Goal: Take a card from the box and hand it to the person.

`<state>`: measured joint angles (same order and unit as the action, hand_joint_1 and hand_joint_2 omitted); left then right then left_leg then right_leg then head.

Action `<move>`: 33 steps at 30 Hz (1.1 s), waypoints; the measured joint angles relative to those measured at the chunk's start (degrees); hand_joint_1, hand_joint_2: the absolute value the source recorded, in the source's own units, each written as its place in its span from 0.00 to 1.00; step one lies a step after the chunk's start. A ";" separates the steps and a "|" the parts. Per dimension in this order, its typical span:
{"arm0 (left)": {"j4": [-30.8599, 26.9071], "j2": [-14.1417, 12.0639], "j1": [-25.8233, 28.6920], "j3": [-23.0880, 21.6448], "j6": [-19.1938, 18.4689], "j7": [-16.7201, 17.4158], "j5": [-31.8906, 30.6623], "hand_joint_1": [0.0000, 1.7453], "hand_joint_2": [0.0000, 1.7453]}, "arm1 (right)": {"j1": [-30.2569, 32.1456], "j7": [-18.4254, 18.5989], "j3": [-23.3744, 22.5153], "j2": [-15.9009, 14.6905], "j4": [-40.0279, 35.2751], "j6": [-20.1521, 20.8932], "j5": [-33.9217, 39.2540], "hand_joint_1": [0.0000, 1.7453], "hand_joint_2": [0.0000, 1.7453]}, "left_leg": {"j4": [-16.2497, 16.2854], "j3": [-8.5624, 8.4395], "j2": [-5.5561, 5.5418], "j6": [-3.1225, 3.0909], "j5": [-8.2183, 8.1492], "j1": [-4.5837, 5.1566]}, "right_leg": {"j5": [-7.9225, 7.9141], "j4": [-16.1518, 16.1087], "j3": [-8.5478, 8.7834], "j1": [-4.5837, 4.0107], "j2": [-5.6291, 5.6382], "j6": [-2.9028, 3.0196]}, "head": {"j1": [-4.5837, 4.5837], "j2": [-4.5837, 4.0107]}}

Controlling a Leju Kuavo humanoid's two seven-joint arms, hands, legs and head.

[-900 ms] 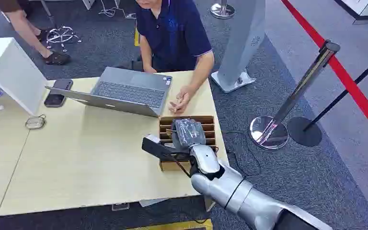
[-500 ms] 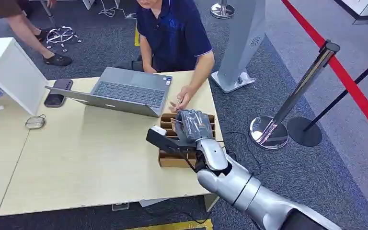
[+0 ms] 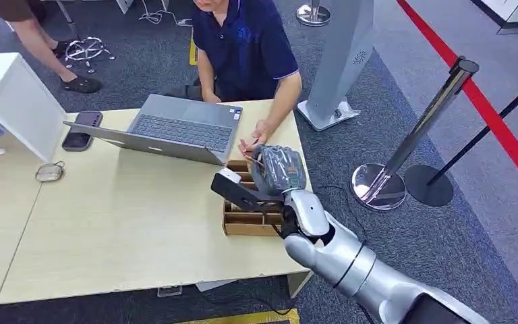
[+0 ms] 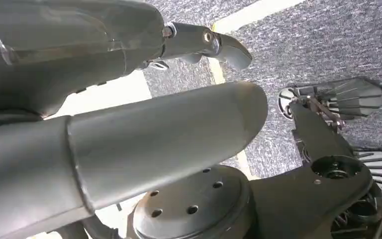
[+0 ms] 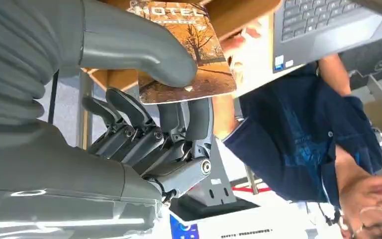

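Note:
My right hand point(image 3: 278, 171) hovers above the far end of the brown cardboard box point(image 3: 243, 221), near the table's right edge. It pinches a card point(image 5: 191, 52) between its thumb point(image 5: 144, 45) and its fingers point(image 5: 179, 124). The card bears an autumn tree picture and the word MOTEL. The seated person in a dark blue shirt point(image 3: 246, 47) rests a hand point(image 3: 253, 144) on the table just beyond my right hand. In the left wrist view, part of my left hand point(image 4: 199, 42) hangs over the carpet, and how its fingers lie is unclear.
An open grey laptop point(image 3: 175, 128) sits in front of the person. A dark phone point(image 3: 81, 131), a white box point(image 3: 20, 101) and a small round item point(image 3: 49, 172) lie at the table's left. A stanchion point(image 3: 411, 142) stands to the right. Another person point(image 3: 37, 44) stands at far left.
My right hand has risen out of the box with the card and moved away from me, toward the person's hand. The person's hand has stayed in place.

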<state>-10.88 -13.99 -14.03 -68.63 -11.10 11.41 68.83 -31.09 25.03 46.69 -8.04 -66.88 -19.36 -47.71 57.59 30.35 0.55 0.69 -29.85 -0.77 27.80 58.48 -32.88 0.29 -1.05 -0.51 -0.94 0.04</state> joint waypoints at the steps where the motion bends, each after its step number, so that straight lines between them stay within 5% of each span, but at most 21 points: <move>1: 0.00 0.00 0.01 0.00 0.00 -0.02 0.00 0.00 0.00 | 0.00 0.00 -0.07 -0.20 -0.44 -0.11 -0.02 0.95 1.00 | 0.00 0.00 0.00 0.00 0.00 0.00 | 0.00 0.00 0.01 0.00 0.00 0.00 | 0.00 0.00; 17: 0.00 0.22 -0.36 0.00 0.00 1.31 -1.60 0.00 0.00 | -5.15 -3.82 -1.95 -1.58 -4.11 -4.33 1.97 0.93 1.00 | 0.00 0.00 0.00 0.00 0.00 0.00 | -0.01 0.01 0.01 0.00 0.00 0.00 | -0.02 0.00; 33: 0.00 1.22 -3.18 -0.33 -0.20 3.63 -3.78 0.00 0.00 | -14.41 -11.06 -1.70 3.50 14.30 -9.20 8.22 0.91 1.00 | 0.01 0.03 -0.08 -0.01 0.01 0.00 | -0.01 0.01 0.01 0.00 -0.05 0.00 | -0.02 0.00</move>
<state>-10.88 -12.76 -17.20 -68.96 -11.30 15.04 65.05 -45.51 13.97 44.98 -4.55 -52.58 -28.57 -39.49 57.60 30.38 0.48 0.68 -29.84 -0.77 27.79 58.49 -32.87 0.29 -1.10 -0.52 -0.96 0.04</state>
